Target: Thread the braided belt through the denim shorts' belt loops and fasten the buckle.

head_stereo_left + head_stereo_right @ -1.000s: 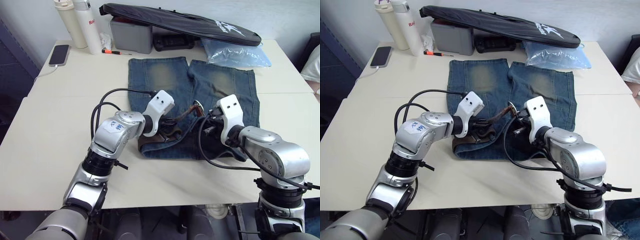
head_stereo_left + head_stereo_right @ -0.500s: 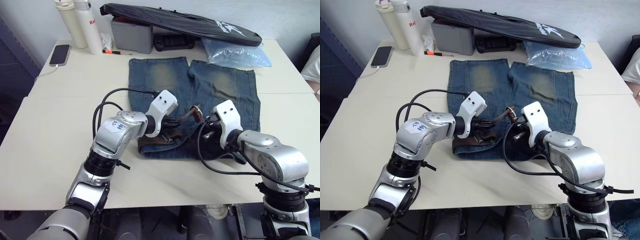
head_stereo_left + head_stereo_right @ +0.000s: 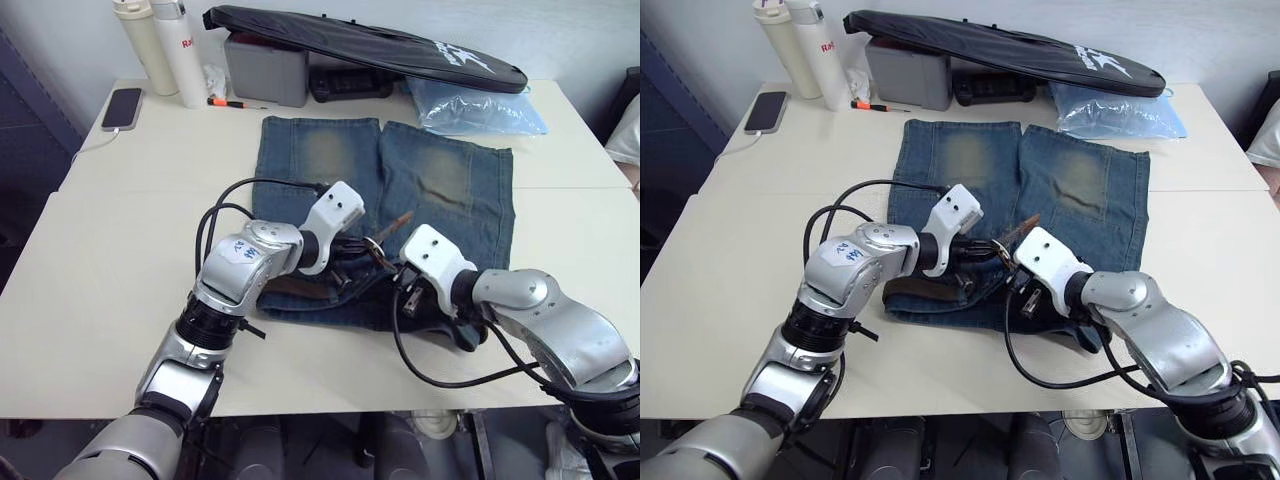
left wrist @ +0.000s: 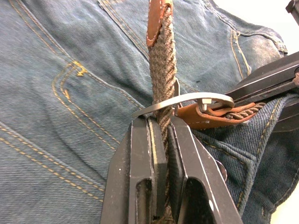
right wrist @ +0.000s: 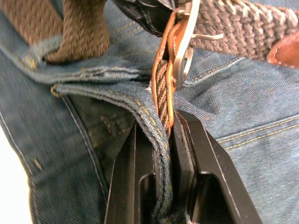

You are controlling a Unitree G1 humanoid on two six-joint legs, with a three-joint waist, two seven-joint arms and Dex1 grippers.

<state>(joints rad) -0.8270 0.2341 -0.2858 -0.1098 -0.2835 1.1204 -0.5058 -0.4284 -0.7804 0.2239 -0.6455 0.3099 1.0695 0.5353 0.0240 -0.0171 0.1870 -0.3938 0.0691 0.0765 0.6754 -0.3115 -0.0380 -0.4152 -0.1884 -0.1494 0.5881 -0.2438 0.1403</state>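
The denim shorts [image 3: 440, 180] lie flat mid-table, waistband toward me. The braided belt [image 4: 162, 60] runs along the waistband, and its leather-capped tip [image 3: 398, 220] sticks up past the buckle [image 4: 187, 100]. The strap passes through that silver frame. My left gripper [image 4: 161, 123] is shut on the strap just below the buckle. My right gripper [image 5: 163, 128] is shut on the leather-edged buckle end [image 5: 164, 88] together with a fold of the waistband [image 5: 117, 86]. Both grippers [image 3: 365, 248] meet over the front of the shorts. A stretch of belt [image 5: 79, 28] goes under a denim strip, maybe one of the belt loops.
Along the back edge stand two white bottles [image 3: 180, 50], a grey box [image 3: 265, 70], a long black bag [image 3: 360, 40] and a clear plastic bag [image 3: 480, 105]. A phone [image 3: 118, 108] and a screwdriver [image 3: 225, 102] lie at the back left.
My right arm has swung left and lower, bringing the buckle end toward the left gripper. The belt tip has dropped closer to the shorts. The left gripper has crept slightly right.
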